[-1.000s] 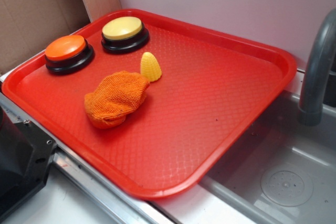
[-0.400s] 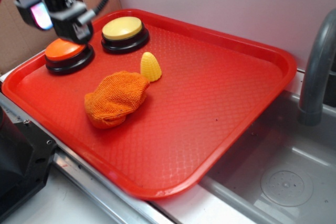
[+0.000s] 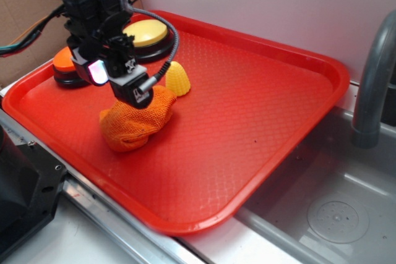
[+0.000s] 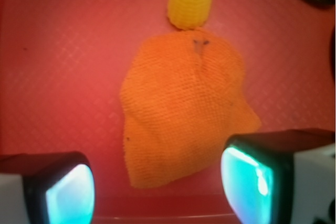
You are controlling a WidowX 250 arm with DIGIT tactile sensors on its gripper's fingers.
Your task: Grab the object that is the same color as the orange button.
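Here the gripper (image 4: 157,187) hangs over the orange cloth (image 3: 136,122), its two fingers (image 4: 252,177) spread wide apart with nothing between them; in the wrist view the cloth's near edge lies in the gap between the fingers, but whether they touch it cannot be told. The cloth sits as a crumpled lump on the red tray (image 3: 260,128), toward its left half, and the small yellow corn-shaped cone (image 3: 177,78) stands just beside the cloth's far end, seemingly touching it. Behind the arm, at the tray's far left corner, the orange button (image 3: 62,60) is partly hidden, with the yellow button (image 3: 148,32) next to it. A grey sink (image 3: 334,214) lies to the right of the tray
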